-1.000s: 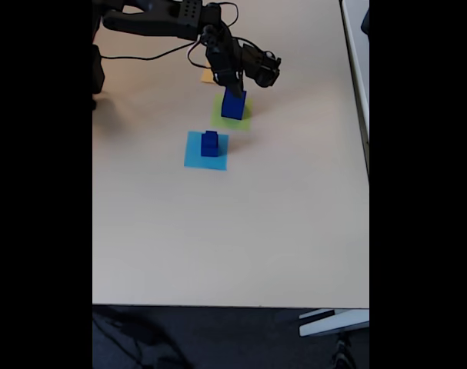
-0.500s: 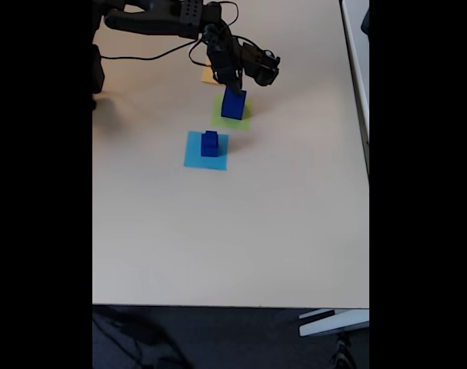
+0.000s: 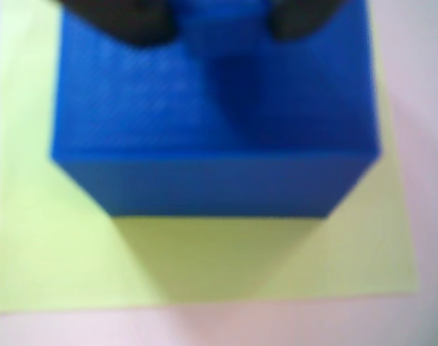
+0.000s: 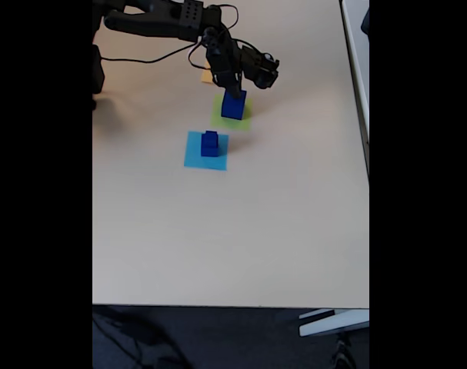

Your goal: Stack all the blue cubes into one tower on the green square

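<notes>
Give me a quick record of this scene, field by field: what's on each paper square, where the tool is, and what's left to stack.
Green paper square: holds a large dark blue solid cube, seated flat
Tool: directly over that cube's top; whether it grips anything is too blurred to tell
Light blue paper square: holds a smaller stack of blue cubes
Orange-yellow paper square: mostly hidden behind the arm
Remaining: the cubes on the light blue square are not yet on the green one
Surface: beige table

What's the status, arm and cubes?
Hand over big blue cube on green square. Two small cubes stacked on blue square. Nothing in the way.
</notes>
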Tool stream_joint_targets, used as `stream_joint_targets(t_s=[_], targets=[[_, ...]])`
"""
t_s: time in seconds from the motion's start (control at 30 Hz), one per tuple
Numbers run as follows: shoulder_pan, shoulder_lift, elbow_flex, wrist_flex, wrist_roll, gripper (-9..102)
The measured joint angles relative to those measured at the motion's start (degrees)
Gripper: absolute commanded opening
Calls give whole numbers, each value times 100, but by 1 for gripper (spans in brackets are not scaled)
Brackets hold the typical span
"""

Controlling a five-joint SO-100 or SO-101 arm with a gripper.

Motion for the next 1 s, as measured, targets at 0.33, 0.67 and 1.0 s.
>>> stream_joint_targets(t_s=[0.33, 0.67, 1.0], targets=[[0, 0, 53, -26, 0, 8], [0, 0, 62, -26, -62, 16], [-26, 0, -809, -26, -501, 25]])
